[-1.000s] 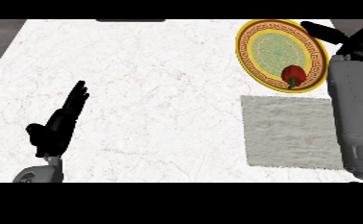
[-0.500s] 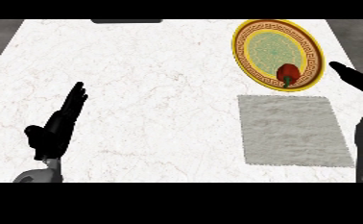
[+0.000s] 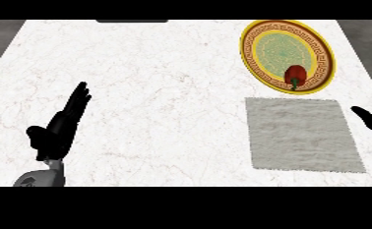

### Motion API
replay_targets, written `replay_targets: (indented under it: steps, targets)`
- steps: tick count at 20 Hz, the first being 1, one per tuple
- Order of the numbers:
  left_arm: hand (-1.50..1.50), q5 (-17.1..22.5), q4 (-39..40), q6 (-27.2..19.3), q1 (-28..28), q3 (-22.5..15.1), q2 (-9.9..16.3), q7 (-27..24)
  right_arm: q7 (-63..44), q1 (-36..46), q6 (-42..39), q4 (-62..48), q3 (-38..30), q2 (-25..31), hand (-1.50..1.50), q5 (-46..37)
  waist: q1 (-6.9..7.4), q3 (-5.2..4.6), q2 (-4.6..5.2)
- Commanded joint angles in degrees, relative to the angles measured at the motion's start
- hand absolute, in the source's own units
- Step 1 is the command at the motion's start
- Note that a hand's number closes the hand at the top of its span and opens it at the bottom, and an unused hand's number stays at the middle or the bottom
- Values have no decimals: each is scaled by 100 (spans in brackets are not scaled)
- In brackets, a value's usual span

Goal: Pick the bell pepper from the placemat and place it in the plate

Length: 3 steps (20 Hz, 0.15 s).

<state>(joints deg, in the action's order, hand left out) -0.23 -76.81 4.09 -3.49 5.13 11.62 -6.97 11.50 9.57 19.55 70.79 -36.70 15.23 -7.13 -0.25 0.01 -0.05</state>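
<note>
A red bell pepper (image 3: 295, 74) lies on the near right part of the yellow-rimmed plate (image 3: 254, 71), its green stem pointing toward me. Just in front of the plate, the grey placemat (image 3: 301, 133) is bare. My left hand (image 3: 60, 128) rests open at the lower left, fingers straight and pointing up. Of my right hand (image 3: 361, 115) only a black tip shows at the right edge, beside the placemat, holding nothing that I can see.
The white marble counter (image 3: 160, 85) spreads across the view. A dark strip (image 3: 132, 21) sits at its far edge.
My right hand has drawn back from beside the plate to the right edge, almost out of view. The pepper stays on the plate. The left hand has not moved.
</note>
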Motion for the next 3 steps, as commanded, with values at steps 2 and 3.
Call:
replay_targets:
  steps: [2,3]
  targets:
    - [0,-88,219,0,-80,117,-21,-146,452,-565,45,99,43,-130,-150,246,11,-1,5]
    - [0,68,-469,179,318,55,35,136,799,-474,-174,-304,-230,234,-150,431,33,2,2]
